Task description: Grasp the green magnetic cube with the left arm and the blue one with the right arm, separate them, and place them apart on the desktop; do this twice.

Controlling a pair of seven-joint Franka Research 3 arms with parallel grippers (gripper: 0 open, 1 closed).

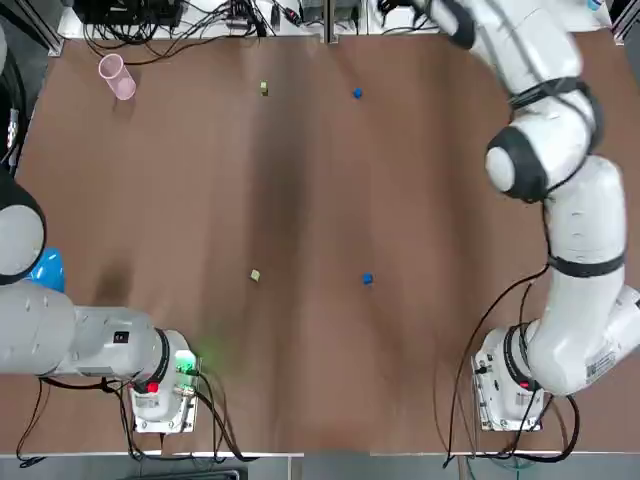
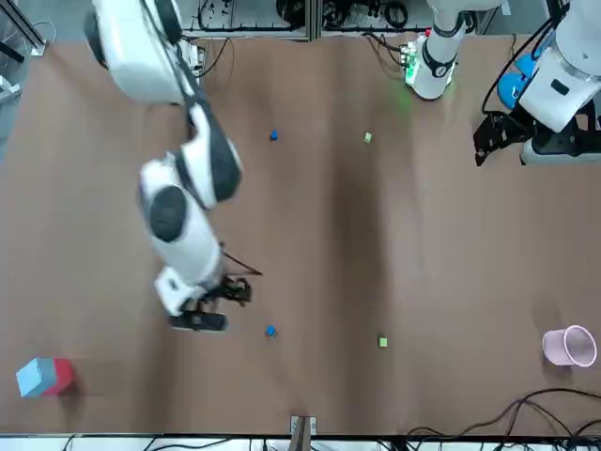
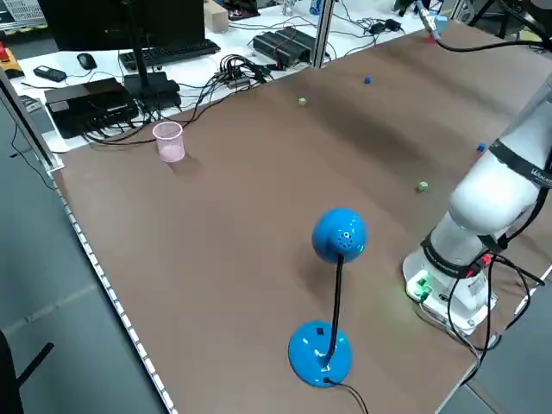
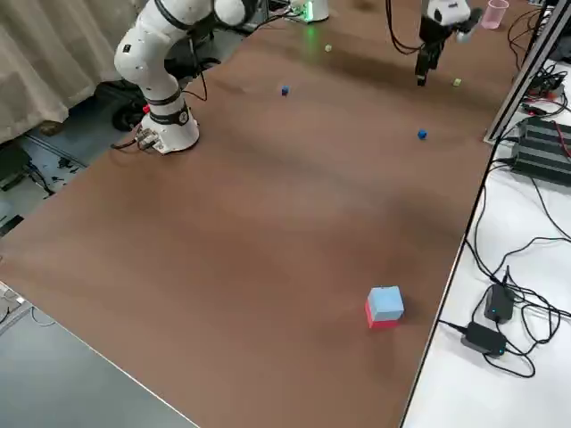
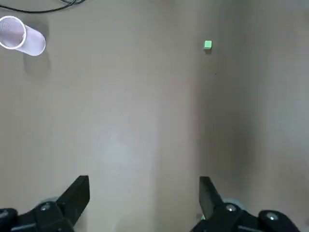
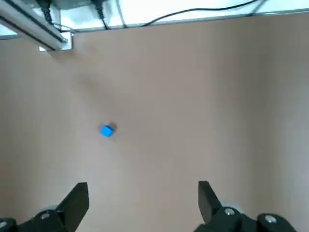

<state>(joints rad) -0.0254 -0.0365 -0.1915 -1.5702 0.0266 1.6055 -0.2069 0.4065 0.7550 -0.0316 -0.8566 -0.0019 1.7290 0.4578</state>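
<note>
Two pairs of small cubes lie apart on the brown table. One green cube (image 1: pixel 255 275) and one blue cube (image 1: pixel 367 279) rest nearer the bases. A second green cube (image 1: pixel 263 89) and a second blue cube (image 1: pixel 357 93) sit toward the far edge. My left gripper (image 5: pixel 145 191) is open and empty, held high over the table's left side, with the far green cube (image 5: pixel 207 45) well ahead of it. My right gripper (image 6: pixel 142 193) is open and empty above the far right area, the far blue cube (image 6: pixel 107 130) a short way off.
A pink cup (image 1: pixel 117 77) stands upright at the far left. A blue desk lamp (image 3: pixel 336 237) stands beside the left arm's base. A blue and red block (image 2: pixel 42 376) sits at the far right corner. Cables and equipment line the far edge.
</note>
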